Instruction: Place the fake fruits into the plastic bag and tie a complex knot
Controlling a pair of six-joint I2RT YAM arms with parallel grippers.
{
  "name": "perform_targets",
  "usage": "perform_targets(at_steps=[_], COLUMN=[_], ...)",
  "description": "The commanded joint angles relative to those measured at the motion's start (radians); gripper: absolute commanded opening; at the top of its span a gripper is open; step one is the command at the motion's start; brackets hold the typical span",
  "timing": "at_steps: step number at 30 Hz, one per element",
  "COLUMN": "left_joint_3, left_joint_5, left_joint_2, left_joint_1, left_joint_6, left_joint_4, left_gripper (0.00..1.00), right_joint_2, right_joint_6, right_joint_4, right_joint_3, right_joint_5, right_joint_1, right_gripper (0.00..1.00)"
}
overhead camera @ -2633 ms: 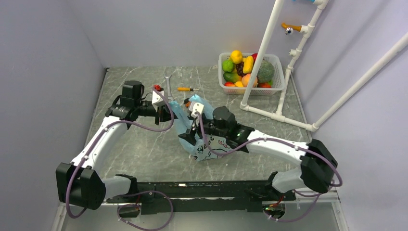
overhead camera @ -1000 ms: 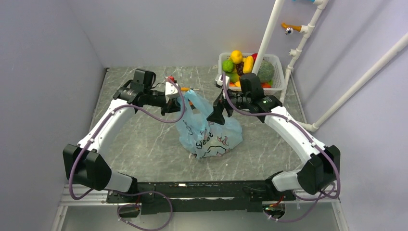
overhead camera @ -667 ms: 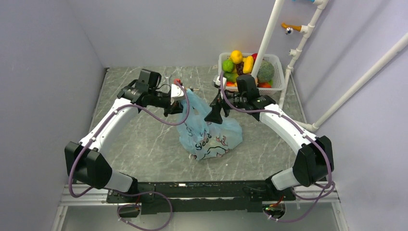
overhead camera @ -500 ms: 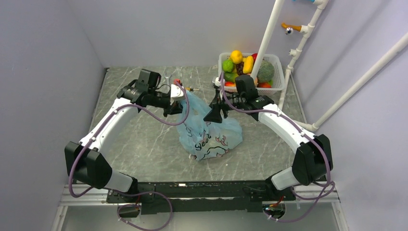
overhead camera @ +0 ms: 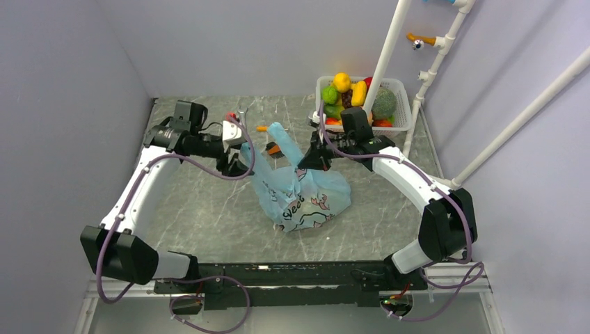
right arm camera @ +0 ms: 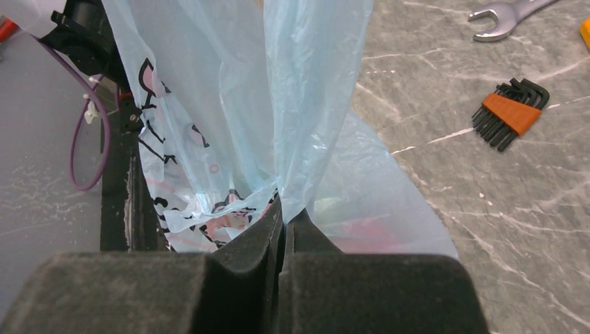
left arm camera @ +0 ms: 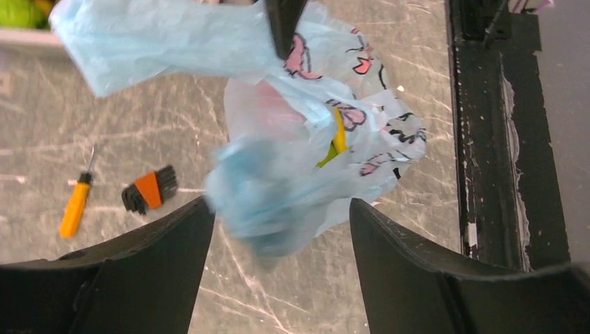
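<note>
The light-blue printed plastic bag (overhead camera: 300, 196) sits mid-table, with fake fruits showing red and yellow through its film (left arm camera: 338, 138). My right gripper (overhead camera: 308, 158) is shut on a gathered strip of the bag's upper plastic (right arm camera: 306, 104); in the right wrist view the jaws (right arm camera: 285, 219) meet with the film pinched between them. My left gripper (overhead camera: 235, 165) stands open just left of the bag. A loose, blurred flap of the bag (left arm camera: 275, 195) hangs between its spread fingers (left arm camera: 139, 278) without being gripped. More fake fruits (overhead camera: 351, 94) fill the basket. The knot is not in view.
The white mesh basket (overhead camera: 402, 124) stands at the back right beside a white pipe frame (overhead camera: 379, 76). An orange-handled screwdriver (left arm camera: 75, 207), an orange hex-key set (right arm camera: 511, 111) and a wrench (right arm camera: 497, 21) lie on the table behind the bag.
My left gripper opened, let go of the bag's plastic and drew back to the left. My right gripper shut on the bag's upper plastic. The bag's left flap stayed up between the open fingers.
</note>
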State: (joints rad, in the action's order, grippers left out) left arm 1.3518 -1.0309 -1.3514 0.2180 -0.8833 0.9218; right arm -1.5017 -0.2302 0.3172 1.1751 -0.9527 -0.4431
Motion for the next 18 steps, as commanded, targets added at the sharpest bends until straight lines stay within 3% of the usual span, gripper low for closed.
perform_targets(at_steps=[1,7,10,15,18], left_joint_3=[-0.009,-0.06,-0.086,-0.134,-0.228], left_joint_5=[-0.15,-0.16,-0.216,-0.384,-0.372], left_joint_2=[0.045,0.072,0.072,0.068,0.129], left_joint_1=[0.001,-0.012,-0.026,-0.024,0.027], left_joint_6=[-0.169,-0.216,-0.038,0.352,0.581], left_joint_4=[0.1,0.071,-0.074,-0.374,-0.623], left_gripper=[0.77,0.81,0.79,0.58,0.47], right_joint_2=[0.031,0.038,0.038,0.033,0.022], right_joint_6=[-0.057,-0.087,-0.089,-0.098,-0.1], right_joint_4=[0.042,0.074,0.074,0.084,0.096], right_joint_3=[0.039,0.046,0.052,0.055,0.065], right_joint_5=[-0.034,-0.029,-0.022,-0.005,-0.005], right_joint_1=[0.01,0.011,0.012,0.013,0.015], right_gripper=[0.0,0.0,0.0,0.0,0.0])
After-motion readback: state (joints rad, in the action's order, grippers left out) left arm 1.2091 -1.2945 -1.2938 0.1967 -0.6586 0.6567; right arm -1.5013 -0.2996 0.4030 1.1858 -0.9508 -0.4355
